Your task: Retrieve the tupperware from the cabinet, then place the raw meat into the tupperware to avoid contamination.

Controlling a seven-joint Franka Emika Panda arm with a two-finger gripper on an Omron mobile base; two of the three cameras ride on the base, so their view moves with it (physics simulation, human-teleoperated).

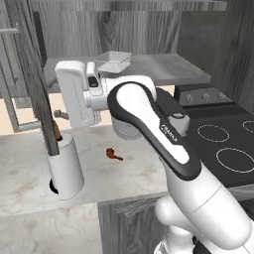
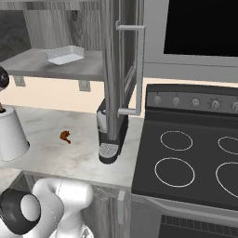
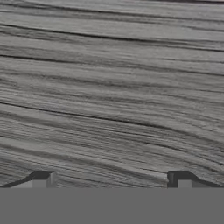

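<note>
Cabinet (image 2: 69, 65) shelf: tupperware (image 2: 65, 55) empty | counter (image 2: 69, 158): raw meat (image 2: 65, 136) | claw (image 3: 112, 179) wide

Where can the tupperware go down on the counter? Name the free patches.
Free: the counter between the raw meat and the coffee machine, and its front strip. Crowded: the paper-towel roll corner at left.
</note>
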